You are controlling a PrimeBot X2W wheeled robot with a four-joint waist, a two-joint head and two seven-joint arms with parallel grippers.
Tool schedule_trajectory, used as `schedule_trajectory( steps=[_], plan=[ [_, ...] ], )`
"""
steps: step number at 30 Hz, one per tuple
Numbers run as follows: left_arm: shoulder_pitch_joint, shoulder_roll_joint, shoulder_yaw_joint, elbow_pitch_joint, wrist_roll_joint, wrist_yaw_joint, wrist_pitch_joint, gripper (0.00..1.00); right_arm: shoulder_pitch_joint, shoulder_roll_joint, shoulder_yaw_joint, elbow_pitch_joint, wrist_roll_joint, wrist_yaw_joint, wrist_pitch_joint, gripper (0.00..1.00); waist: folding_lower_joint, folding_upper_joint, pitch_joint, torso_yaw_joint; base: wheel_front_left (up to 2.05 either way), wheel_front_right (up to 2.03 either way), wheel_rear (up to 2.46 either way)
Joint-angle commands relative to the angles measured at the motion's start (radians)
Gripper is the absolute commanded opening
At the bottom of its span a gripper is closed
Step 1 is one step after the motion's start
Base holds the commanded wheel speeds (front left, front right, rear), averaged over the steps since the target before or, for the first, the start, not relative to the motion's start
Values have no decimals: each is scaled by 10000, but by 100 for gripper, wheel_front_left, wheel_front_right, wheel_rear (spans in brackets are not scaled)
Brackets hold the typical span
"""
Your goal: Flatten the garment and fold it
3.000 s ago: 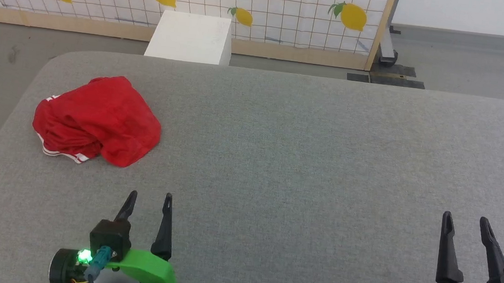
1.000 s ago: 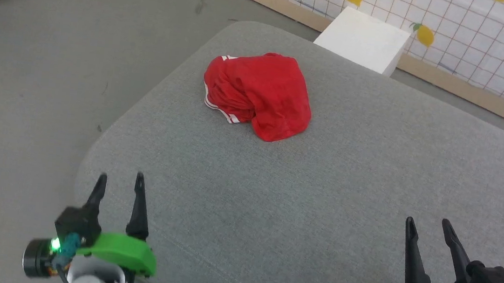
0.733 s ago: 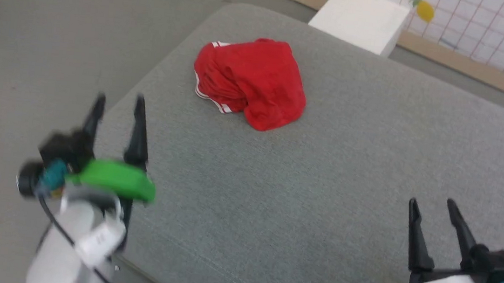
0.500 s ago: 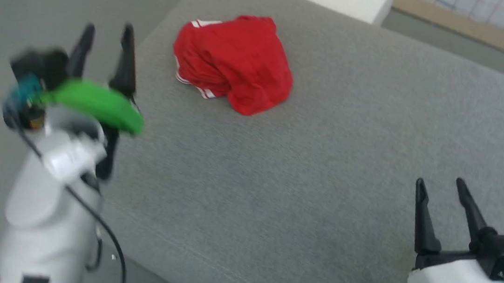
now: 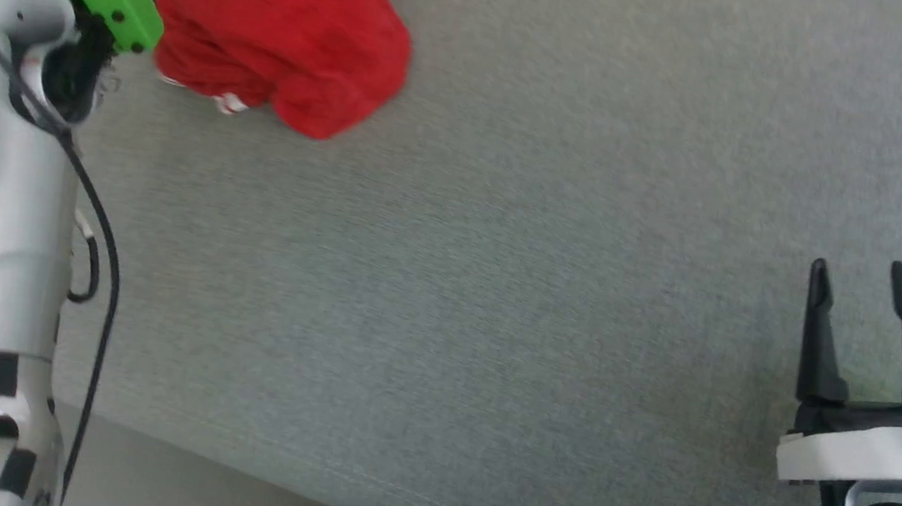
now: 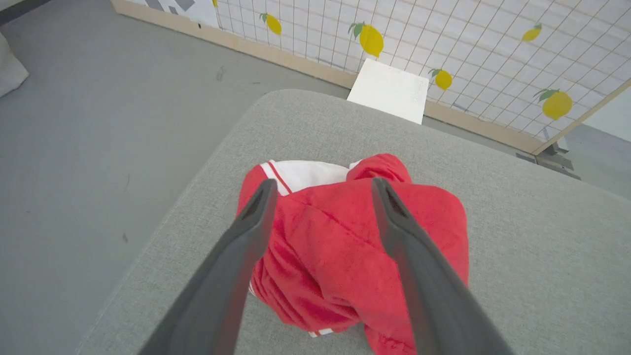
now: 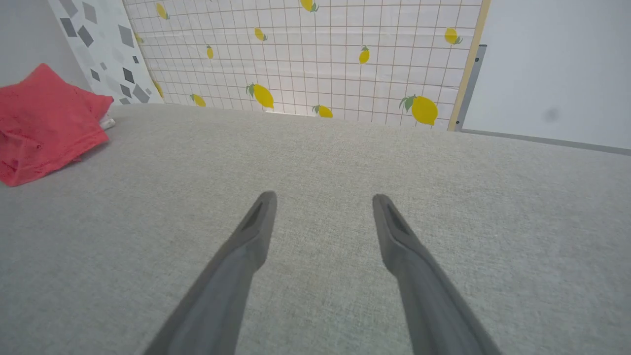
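the garment (image 5: 274, 25) lies bunched, soft and light, near the far left corner of the grey worktop (image 5: 497, 291). the left gripper (image 6: 324, 183) hovers over it, fingers spread and empty; the right gripper (image 5: 859, 267), near right, has its fingers apart too. the limp cloth will probably sag, so a pinch at the white sleeve (image 6: 308, 175) hem looks best.

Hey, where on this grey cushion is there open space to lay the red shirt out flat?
Free: the wide bare grey cushion between the garment and the right claw, and the stretch ahead of that claw toward the lemon-print screen. Crowded: the cushion's left corner, where the bunched garment lies with the open left claw pointed at it.
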Motion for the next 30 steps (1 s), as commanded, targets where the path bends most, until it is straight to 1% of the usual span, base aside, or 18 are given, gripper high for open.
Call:
schedule_trajectory(
  steps=[1,5,11,13,16,17,18,19,22,25,28,29,30],
  plan=[
    [-283,145,-147,95,-24,65,540,100,-157,1,-54,-108,-62,-15,-29,100,-2,0,1346,-1008,0,0,0],
    [-581,329,-425,312,5,395,2343,100,-136,1,-234,-228,-47,-15,-73,100,-2,0,1712,-1067,0,0,0],
    [-477,563,-909,213,233,949,4596,100,-152,1,-306,-308,-17,-15,-124,100,-2,0,1957,-1053,0,0,0],
    [-302,596,-1043,115,251,1079,5254,100,-167,1,-301,-313,-2,-15,-130,100,-2,0,1990,-1033,0,0,0],
    [-9,475,-1022,-128,37,1270,5898,100,-194,1,-283,-301,1,-15,-134,100,-2,0,1992,-982,0,0,0],
    [94,443,-1002,-300,-4,1331,5935,65,-204,1,-280,-289,-5,-15,-132,100,-2,0,1971,-957,0,0,0],
    [169,429,-992,-451,-34,1322,5893,24,-214,1,-276,-280,-10,-15,-129,100,-2,0,1954,-940,0,0,0],
    [263,424,-966,-626,-66,1309,5787,0,-226,1,-270,-270,-17,-15,-129,100,-2,0,1923,-917,0,0,0],
    [442,404,-827,-1080,-224,1082,5168,0,-241,1,-237,-216,-33,-15,-139,100,-2,0,1766,-859,0,0,0],
    [492,516,-661,-1380,-172,947,4196,0,-234,1,-193,-93,-30,-15,-163,100,-2,0,1458,-793,0,0,0],
    [356,630,-372,-1618,-8,977,2755,0,-191,1,-88,182,100,-15,-226,100,-2,0,889,-760,0,0,0],
    [303,645,-284,-1639,7,1012,2462,0,-181,1,-49,257,140,-15,-244,100,-2,0,743,-771,0,0,0],
    [253,736,-334,-1662,135,955,2219,0,-162,1,-13,359,193,-15,-265,100,-2,0,550,-776,0,0,0]
  ],
)
